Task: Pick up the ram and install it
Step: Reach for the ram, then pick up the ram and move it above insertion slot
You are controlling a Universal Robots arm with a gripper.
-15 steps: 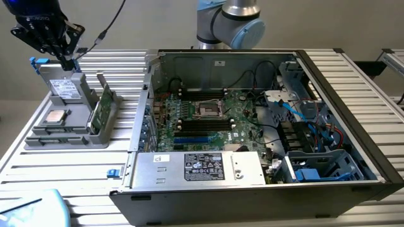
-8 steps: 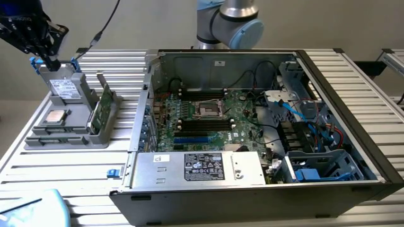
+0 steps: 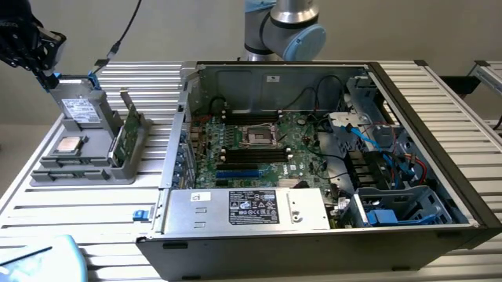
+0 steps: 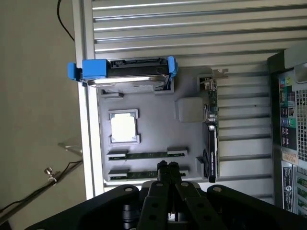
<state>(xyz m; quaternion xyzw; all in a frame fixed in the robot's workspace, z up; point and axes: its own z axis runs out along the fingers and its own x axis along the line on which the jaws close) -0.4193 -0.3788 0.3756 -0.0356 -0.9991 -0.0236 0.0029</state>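
Jaws sit closest to the wrist lens: tips pressed together, nothing between them, hanging over the grey tray [image 4: 158, 134].

Exterior view, sweeping from 9 o'clock:
- Jaws are up at 10 o'clock, above the tray's far end.
- drive [image 3: 79, 108] is at the tray's 12 o'clock end, processor chip [image 3: 70, 144] mid-tray.
- ram [image 4: 144, 155] stands edge-up in a slot at the tray's 6 o'clock end, with a second stick [image 4: 134, 173] in the slot just beside it.
- Green card [image 3: 129, 132] stands along the tray's 3 o'clock side.
- Open case [image 3: 439, 111] sits centre to 3 o'clock on the surface [image 3: 94, 205].

Ram, my read: light, stiff, thin, fragile at the chips and contacts. Pinch the flat faces near mid-length at the top edge. Keep it square, no twisting.

Wrist view gives the stick's top edge and how it seats in the tray. Exterior view gives the motherboard [image 3: 267, 147] and its black memory slots [image 3: 253, 155] beside the socket [image 3: 259, 136].
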